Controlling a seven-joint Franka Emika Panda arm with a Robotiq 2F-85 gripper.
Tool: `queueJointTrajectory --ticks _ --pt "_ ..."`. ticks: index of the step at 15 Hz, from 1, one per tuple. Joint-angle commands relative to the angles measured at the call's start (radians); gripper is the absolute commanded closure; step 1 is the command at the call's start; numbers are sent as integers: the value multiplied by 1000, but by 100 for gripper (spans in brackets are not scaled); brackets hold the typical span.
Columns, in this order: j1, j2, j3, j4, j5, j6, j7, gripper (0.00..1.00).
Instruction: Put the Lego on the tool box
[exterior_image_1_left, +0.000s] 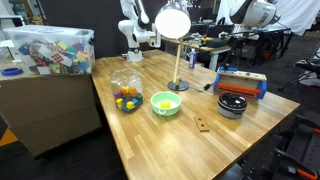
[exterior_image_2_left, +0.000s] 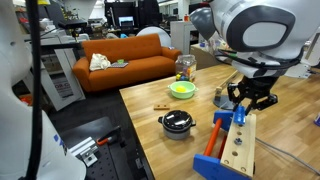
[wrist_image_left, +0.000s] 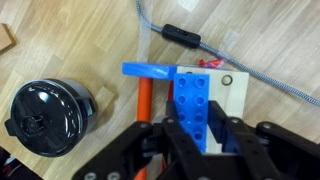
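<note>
I see arm (exterior_image_2_left: 250, 30): glossy white rounded shells, bulbous joint housing, broad dark grey disc cap set into it. My gripper (wrist_image_left: 205, 140): matte black all over, two flat fingers (wrist_image_left: 172, 135), angular pivoted link bars fanning out either side. Screws, markings too small for me to read.

One Lego (wrist_image_left: 195, 105), one tool box (wrist_image_left: 235, 100), one bowl (exterior_image_1_left: 166, 108), seemingly one jar (exterior_image_1_left: 126, 92).

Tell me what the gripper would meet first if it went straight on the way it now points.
Probably the pale wooden tool box with blue ends: the gripper points down at its top panel, and the blue plastic Lego brick it holds would touch first. The gap is unclear.
</note>
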Motion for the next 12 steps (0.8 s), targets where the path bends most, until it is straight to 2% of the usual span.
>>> queueJointTrajectory --ticks 1,10,11,12 --pt "-17 2 2 -4 37 -9 -1 90" --pt "-28 13 -8 -1 35 -12 -3 90" --pt "-29 14 -9 0 34 -13 -4 85" --pt "-30 15 -10 1 34 -16 -4 50"
